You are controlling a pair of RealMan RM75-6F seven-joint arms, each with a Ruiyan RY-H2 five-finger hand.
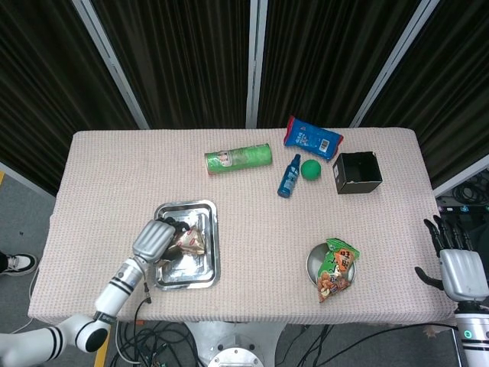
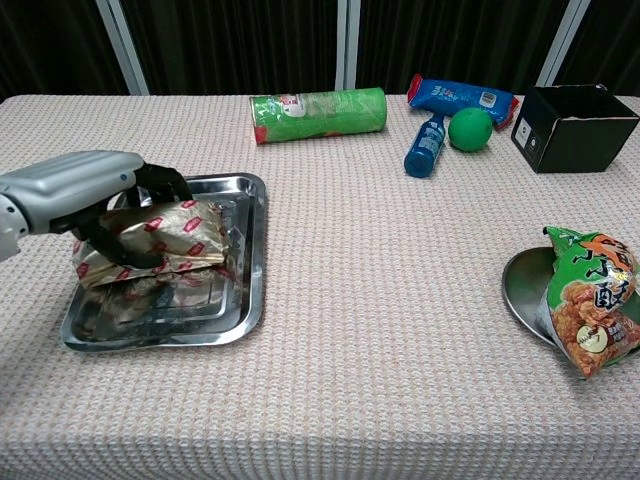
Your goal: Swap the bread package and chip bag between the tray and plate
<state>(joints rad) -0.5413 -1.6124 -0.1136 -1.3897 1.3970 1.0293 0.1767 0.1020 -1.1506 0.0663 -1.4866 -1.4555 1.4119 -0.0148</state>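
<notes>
Counter (image 1: 114, 168) w/ beige woven cloth; dark pleated curtains (image 1: 191, 53) behind, white frame bars; grey floor (image 1: 23, 222), cables underneath.

Setting: robotics lab or test bay, staged rather than lived in. A single table (image 1: 244, 183) covered with a beige woven cloth fills the frame centre, backed along the top of the frame by black curtains (image 1: 183, 61) hung between pale metal frame posts (image 1: 256, 61); grey floor at the left edge and loose cables (image 1: 153, 340) bundled under the table's near edge at bottom centre. Mixed props sit apart across the cloth, upper centre to upper right: a green chip canister (image 1: 238, 159), a small blue bottle (image 1: 289, 177), a green ball (image 1: 309, 169) and an open black box (image 1: 357, 173).
</notes>
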